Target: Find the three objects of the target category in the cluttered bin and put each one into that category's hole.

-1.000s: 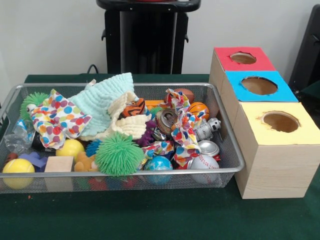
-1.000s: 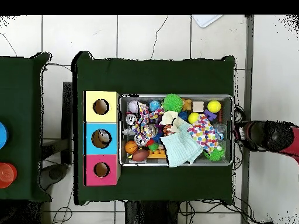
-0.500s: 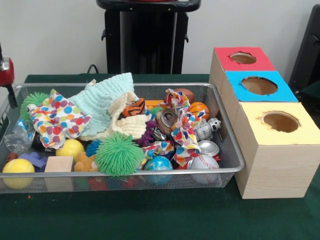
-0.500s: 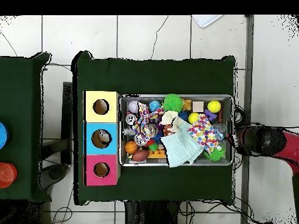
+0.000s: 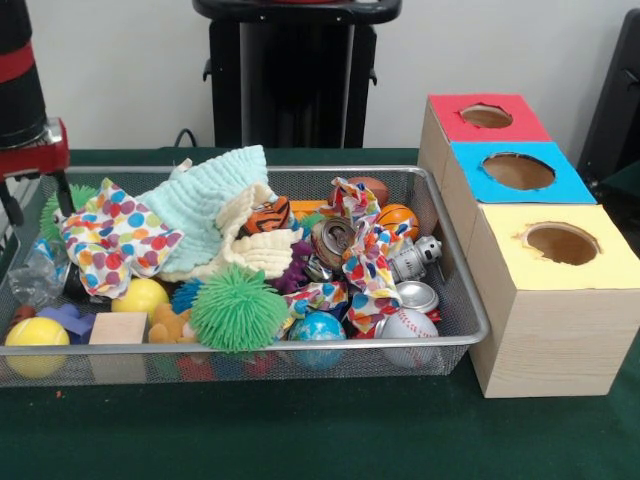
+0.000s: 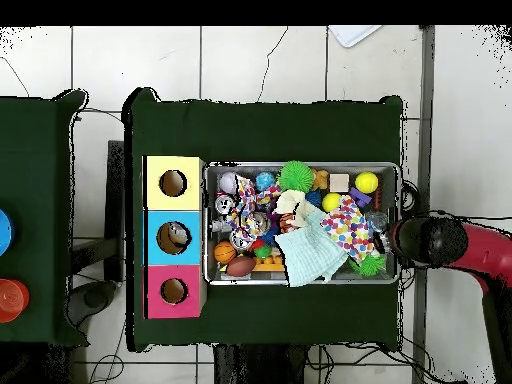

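Observation:
A wire mesh bin (image 5: 470, 300) holds a jumble of toys. Among them are a baseball (image 5: 405, 325), a globe ball (image 5: 317, 328), a basketball (image 5: 398, 220), a brown football (image 5: 372, 188), two yellow balls (image 5: 140, 296), a crushed can (image 5: 330, 243) and a silver can (image 5: 416, 296). Right of the bin stands a wooden box with a red hole (image 5: 486, 116), a blue hole (image 5: 518, 170) and a yellow hole (image 5: 560, 243). My gripper (image 5: 38, 215) hangs open and empty over the bin's left end, also seen from overhead as the gripper (image 6: 405, 240) at the bin (image 6: 300, 166).
A mint cloth (image 5: 205, 205) and a polka-dot cloth (image 5: 115, 240) cover part of the pile. A green spiky ball (image 5: 238, 307), a wooden block (image 5: 117, 328) and a small robot toy (image 5: 415, 258) lie among the toys. Something shows inside the blue hole (image 6: 178, 237) from overhead.
The arm has come in from the side and now hangs over the bin's end, where a second ago it was outside the front view. Nothing in the bin has moved.

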You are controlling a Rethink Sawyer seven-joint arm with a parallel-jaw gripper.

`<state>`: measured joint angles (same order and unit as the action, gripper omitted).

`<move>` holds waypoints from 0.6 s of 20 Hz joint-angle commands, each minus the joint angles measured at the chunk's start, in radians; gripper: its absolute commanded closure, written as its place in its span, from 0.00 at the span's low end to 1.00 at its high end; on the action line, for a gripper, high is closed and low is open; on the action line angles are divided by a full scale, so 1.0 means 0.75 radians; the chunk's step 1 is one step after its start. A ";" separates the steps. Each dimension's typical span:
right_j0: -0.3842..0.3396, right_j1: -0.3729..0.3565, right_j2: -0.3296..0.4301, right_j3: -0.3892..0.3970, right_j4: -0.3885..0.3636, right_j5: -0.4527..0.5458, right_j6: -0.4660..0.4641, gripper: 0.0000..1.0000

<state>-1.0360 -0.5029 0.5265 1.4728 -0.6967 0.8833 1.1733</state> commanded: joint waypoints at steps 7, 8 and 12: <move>0.084 0.158 -0.027 -0.080 -0.093 -0.086 -0.087 0.00; 0.085 0.150 -0.032 -0.071 -0.098 -0.091 -0.085 0.00; 0.080 0.110 -0.046 -0.026 -0.106 -0.104 -0.073 0.00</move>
<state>-0.9843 -0.4443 0.5259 1.4573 -0.7203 0.8640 1.1733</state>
